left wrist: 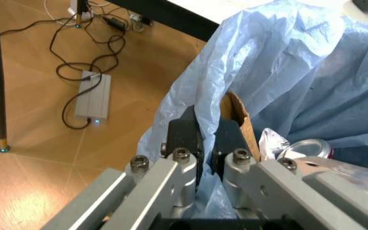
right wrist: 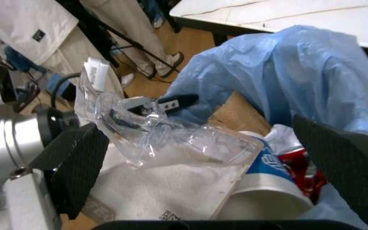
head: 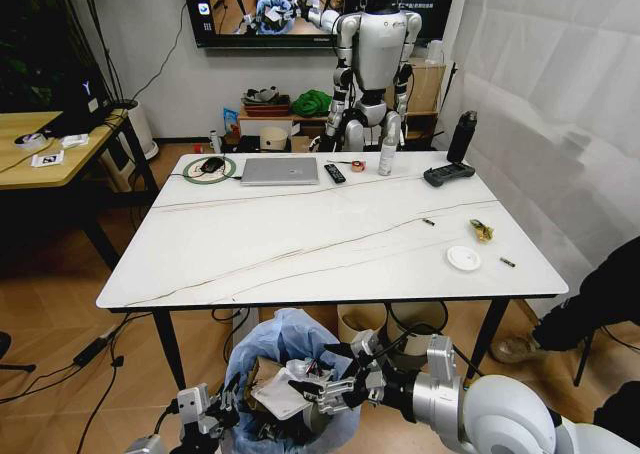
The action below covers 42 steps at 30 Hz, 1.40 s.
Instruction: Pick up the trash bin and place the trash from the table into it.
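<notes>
Trash bin [head: 290, 374]: I had it held low in front of the base, below the near edge of the table [head: 300, 244], so that litter could be dropped straight in; its light-blue bag puffed up over the rim.

Left gripper [left wrist: 206, 139]: its dark fingers were pinched together on the bag and bin rim, on the side nearest the floor cables; I judged this was the carrying hold that kept the bin mouth up and open.

Right gripper [head: 330, 386]: it hung directly over the bin mouth with its two black pads spread wide, nothing clamped between them; a clear crinkled wrapper [right wrist: 165, 134] lay just beneath, on top of the load.

Bin contents: flat white packet [right wrist: 165, 184], blue-white paper cup [right wrist: 270, 184], brown cardboard [right wrist: 238, 112] against the bag wall, a red-and-silver can or wrapper [right wrist: 302, 165] deeper in. I logged the pile as near the rim.

Trash on the table: small white plate [head: 463, 258] and a crumpled yellowish scrap [head: 483, 231] near the right-hand edge, plus two tiny dark bits I could not identify.

Not trash, left alone: silver laptop [head: 280, 170], black remote [head: 335, 173], black controller [head: 449, 175], dark bottle [head: 462, 136], all along the far side.

Progress, my estimate: most litter binned; the right-side items not yet collected.
</notes>
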{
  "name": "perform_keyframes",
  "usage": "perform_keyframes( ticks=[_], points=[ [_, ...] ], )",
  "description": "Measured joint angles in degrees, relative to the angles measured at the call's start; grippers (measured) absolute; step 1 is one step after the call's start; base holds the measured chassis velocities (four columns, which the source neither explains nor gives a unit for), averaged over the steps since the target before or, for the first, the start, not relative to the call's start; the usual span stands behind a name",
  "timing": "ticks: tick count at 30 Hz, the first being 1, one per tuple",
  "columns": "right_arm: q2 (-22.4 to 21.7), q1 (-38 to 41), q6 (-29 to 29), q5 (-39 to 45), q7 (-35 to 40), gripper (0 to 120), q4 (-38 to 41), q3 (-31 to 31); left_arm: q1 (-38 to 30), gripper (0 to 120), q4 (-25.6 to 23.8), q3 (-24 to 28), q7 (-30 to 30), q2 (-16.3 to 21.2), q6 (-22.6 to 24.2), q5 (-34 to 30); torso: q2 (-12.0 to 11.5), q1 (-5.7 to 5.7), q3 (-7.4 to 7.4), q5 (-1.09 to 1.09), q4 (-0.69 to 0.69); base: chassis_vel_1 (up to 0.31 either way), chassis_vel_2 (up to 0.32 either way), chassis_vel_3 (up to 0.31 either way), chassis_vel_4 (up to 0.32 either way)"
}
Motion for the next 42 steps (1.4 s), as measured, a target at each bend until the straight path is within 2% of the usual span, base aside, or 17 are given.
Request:
perform_keyframes(
  ticks=[2, 5, 8, 18, 23, 25, 28, 32, 42],
  points=[
    [0.0, 0.0, 0.0, 0.0, 0.0, 100, 0.0, 0.0, 0.0, 0, 0.0, 0.0, 0.0, 0.0, 0.0, 0.0, 0.0, 0.0, 0.0, 0.0, 0.0, 0.0, 0.0, 0.0, 0.0],
    [3.0, 1.5, 0.5, 2.9, 3.2, 100, -0.7, -1.1, 0.0, 0, 0.0, 0.2, 0.0, -0.3, 0.0, 0.1, 0.0, 0.0, 0.0, 0.01, 0.0, 0.0, 0.0, 0.0, 0.0],
    [3.7, 2.2, 1.0, 3.4, 3.8, 100, -1.2, -1.2, 0.0, 0, 0.0, 0.2, 0.0, -0.3, 0.0, 0.1, 0.0, 0.0, 0.0, 0.01, 0.02, 0.0, 0.0, 0.0, 0.0],
    [5.7, 3.9, 4.1, -1.4, 3.7, 100, -3.6, -2.2, -0.2, 0, 0.2, 0.2, 0.0, -0.2, 0.0, 0.1, 0.0, 0.0, 0.0, 0.0, 0.01, 0.0, 0.0, 0.0, 0.0],
    [7.1, 4.6, 4.4, -0.6, 4.4, 100, -4.0, -2.5, -0.3, 0, 0.2, 0.2, 0.0, -0.2, 0.1, 0.0, 0.0, 0.0, 0.0, 0.01, 0.01, 0.0, 0.0, 0.0, 0.0],
    [6.9, 4.1, 3.2, 3.6, 5.4, 100, -2.9, -2.1, -0.3, 0, 0.0, 0.1, 0.0, -0.1, 0.1, 0.0, 0.0, 0.0, 0.0, 0.01, 0.02, 0.0, 0.0, 0.0, 0.0],
    [5.6, 2.9, 0.8, 5.6, 6.5, 100, -1.4, -2.2, -0.3, 0, -0.1, -0.1, 0.0, 0.0, 0.2, -0.1, 0.0, 0.0, 0.0, -0.02, 0.0, 0.0, 0.0, 0.0, 0.0],
    [4.9, 2.0, -2.6, 4.8, 8.2, 100, -1.4, -2.4, -0.3, 0, -0.2, 0.0, -0.2, 0.0, 0.3, -0.3, 0.0, 0.0, 0.0, 0.0, 0.0, 0.0, 0.0, 0.0, 0.0],
    [3.0, -0.1, -3.9, 4.1, 8.6, 100, -0.4, -0.6, -0.5, 0, -0.3, -0.2, -0.3, 0.1, 0.3, -0.5, 0.0, 0.0, 0.0, 0.01, 0.01, 0.0, 0.0, 0.0, 0.0]
  ],
)
